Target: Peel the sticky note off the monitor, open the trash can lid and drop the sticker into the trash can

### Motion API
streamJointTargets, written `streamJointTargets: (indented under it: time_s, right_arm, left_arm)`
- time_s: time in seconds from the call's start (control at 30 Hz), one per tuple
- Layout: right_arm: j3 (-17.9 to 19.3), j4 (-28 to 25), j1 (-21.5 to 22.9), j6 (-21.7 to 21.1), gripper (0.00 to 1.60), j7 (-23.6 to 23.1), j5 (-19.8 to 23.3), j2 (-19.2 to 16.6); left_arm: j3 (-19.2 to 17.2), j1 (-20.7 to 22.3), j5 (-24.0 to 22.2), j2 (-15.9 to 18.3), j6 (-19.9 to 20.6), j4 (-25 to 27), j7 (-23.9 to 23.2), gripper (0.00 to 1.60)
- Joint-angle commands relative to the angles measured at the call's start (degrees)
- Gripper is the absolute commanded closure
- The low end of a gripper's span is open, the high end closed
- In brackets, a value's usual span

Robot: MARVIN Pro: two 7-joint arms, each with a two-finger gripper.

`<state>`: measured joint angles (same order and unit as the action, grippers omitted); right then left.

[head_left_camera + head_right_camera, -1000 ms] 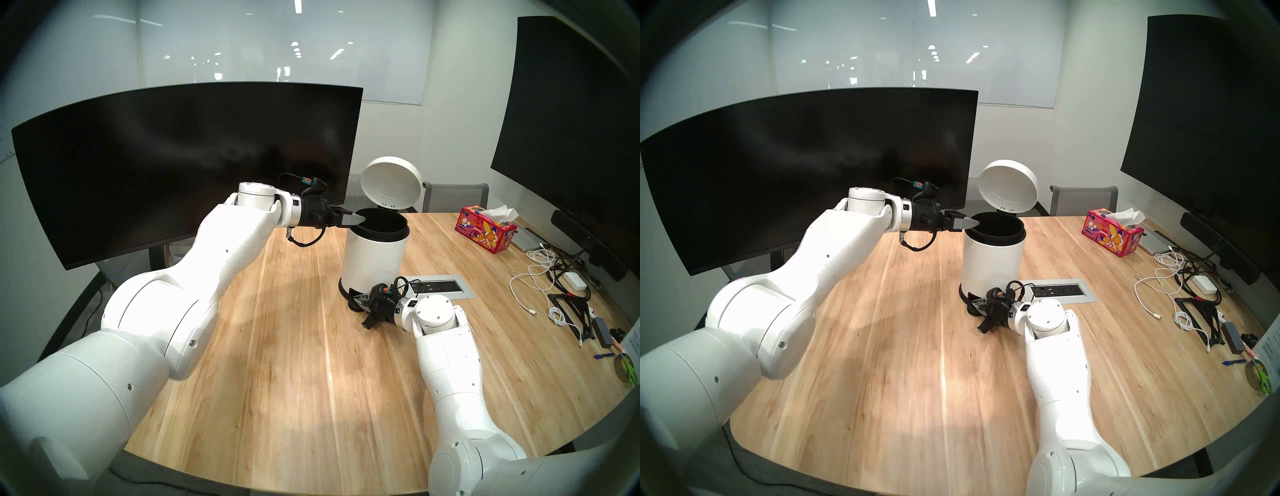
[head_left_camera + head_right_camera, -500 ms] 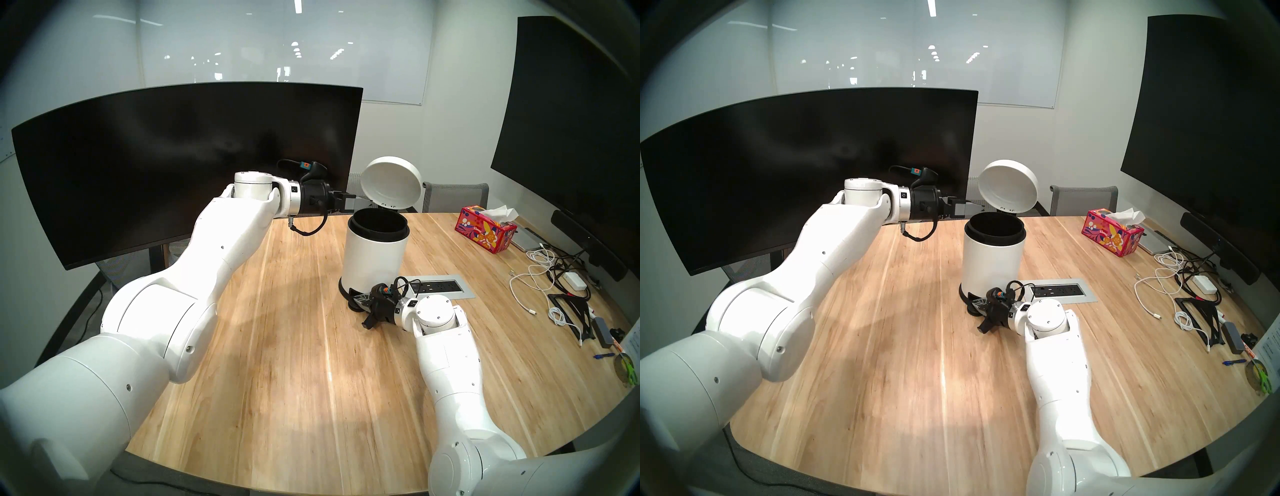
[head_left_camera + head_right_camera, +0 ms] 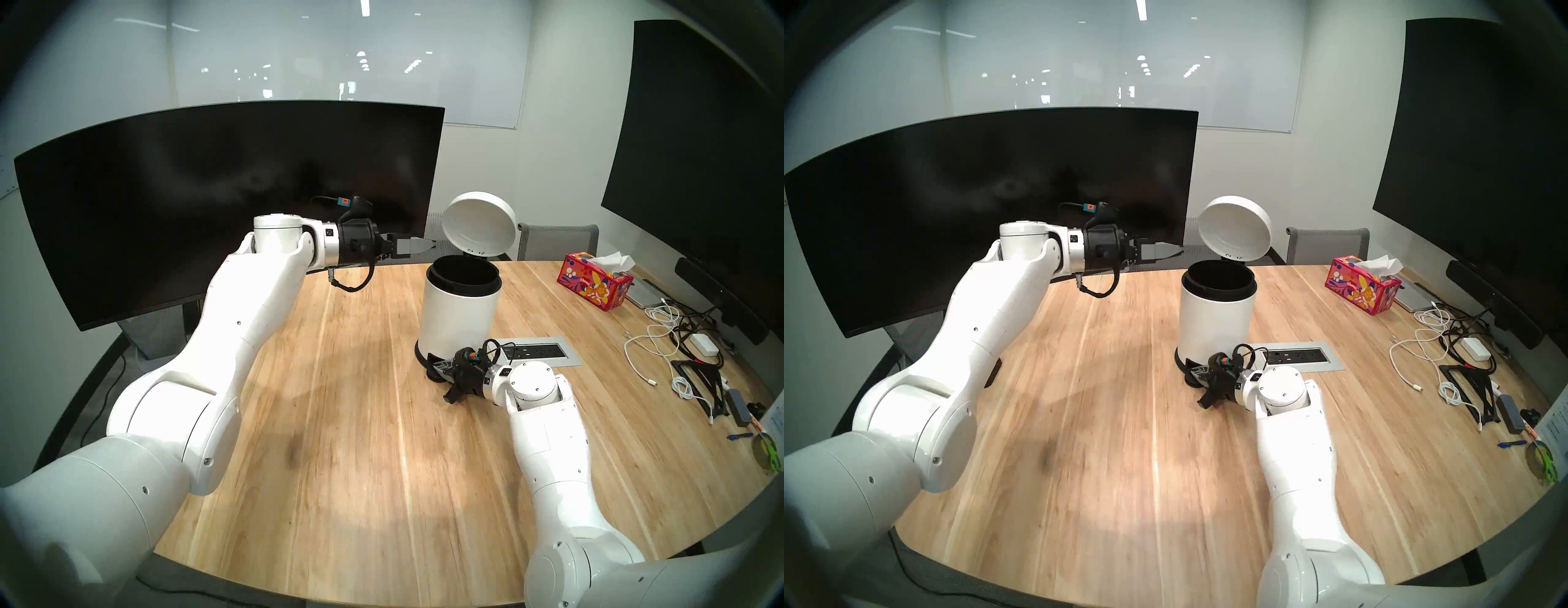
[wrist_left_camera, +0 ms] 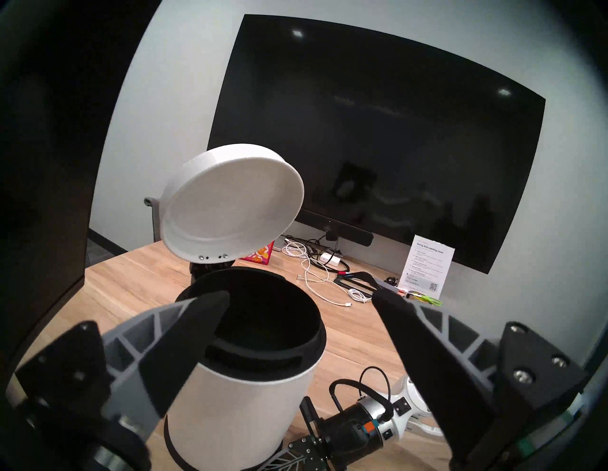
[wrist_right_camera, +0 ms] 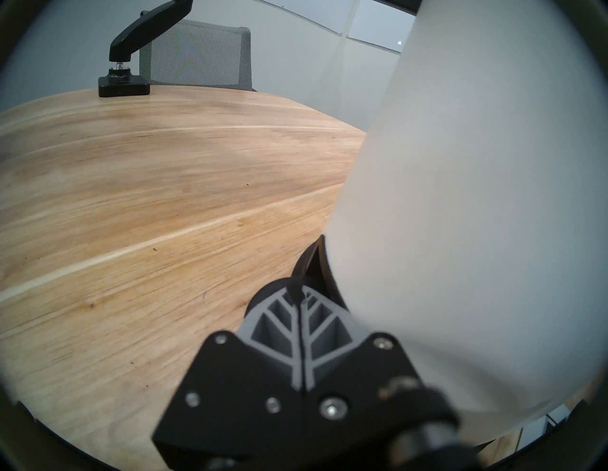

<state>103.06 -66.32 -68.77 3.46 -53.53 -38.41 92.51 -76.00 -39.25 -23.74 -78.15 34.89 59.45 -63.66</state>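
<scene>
At the middle of the head view, the trash can [image 3: 460, 312] stands on the counter [image 3: 360, 424] with its trash can lid [image 3: 479, 227] tipped up. The left gripper [image 4: 299, 301] hangs level at upper left of the rim, fingers [image 4: 197, 315] wide and empty. The right gripper [image 5: 297, 296], fingers pressed together, rests on the pedal [image 3: 439, 366] low at the can's base; the sticky note is nowhere in sight.

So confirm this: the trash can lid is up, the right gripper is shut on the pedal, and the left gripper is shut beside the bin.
One thing is wrong: the left gripper is open, its fingers spread apart, as the left wrist view shows. The trash can lid is up, and the right gripper is shut, down on the pedal.
</scene>
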Motion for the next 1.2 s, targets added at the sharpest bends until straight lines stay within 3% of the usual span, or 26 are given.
streamJointTargets:
  time_s: [0.0, 0.43, 1.17]
  right_arm:
    - [0.20, -0.11, -0.01, 0.08, 1.60, 0.21, -0.07, -0.28]
    - [0.29, -0.09, 0.04, 0.05, 1.60, 0.05, -0.15, -0.21]
    - [0.47, -0.05, 0.11, 0.04, 1.60, -0.16, -0.32, -0.09]
  left_arm:
    - [-2.87, -4.25, -2.53, 2.24, 1.74, 6.56, -1.51, 0.00]
    - [-7.02, -12.75, -5.23, 5.72, 3.87, 17.77, -5.09, 0.00]
    - [-11.70, -30.21, -7.96, 10.09, 5.59, 35.32, -1.62, 0.00]
